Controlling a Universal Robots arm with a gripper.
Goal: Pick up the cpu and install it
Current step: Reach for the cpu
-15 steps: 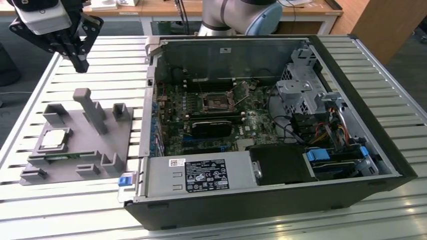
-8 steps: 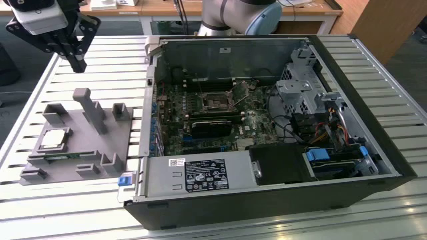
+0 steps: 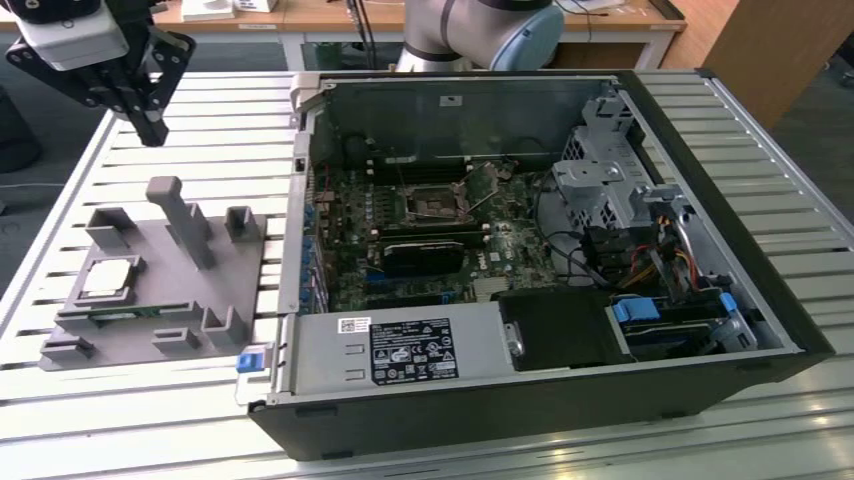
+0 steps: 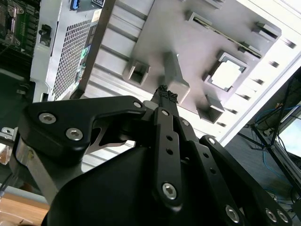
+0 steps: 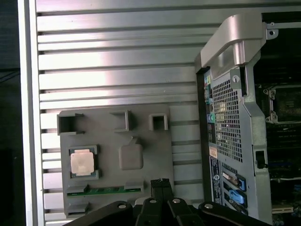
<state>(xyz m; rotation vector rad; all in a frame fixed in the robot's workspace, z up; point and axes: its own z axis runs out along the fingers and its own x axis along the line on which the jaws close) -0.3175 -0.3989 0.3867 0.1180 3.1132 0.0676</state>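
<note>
I count one cpu (image 3: 107,280), one memory stick (image 5: 106,189), one grey fixture plate (image 3: 234,275), one open computer case (image 3: 534,400) and one arm working over the slatted metal counter (image 3: 747,130). The cpu is a small flat square with a silver-grey metal top that catches the light and a thin pale rim. It lies flat in a square recess of the fixture plate, on the exterior view's left, well left of the case. The long green memory stick lies in a slot just beside it on the near side of the same plate. The plate also carries one tall post (image 3: 187,225) near its middle and three small hollow brackets (image 5: 121,120) in a row along one edge. Inside the case I see one square black-framed socket (image 3: 434,205) on the motherboard, with nothing seated in it. The jaws hang high at the far left of the exterior view, over the plate and well apart from the cpu. In both wrist views the two fingertips (image 5: 157,183) are pressed together with nothing between them, so the jaws are closed and empty. The cpu (image 4: 227,75) sits untouched in its recess.
</note>
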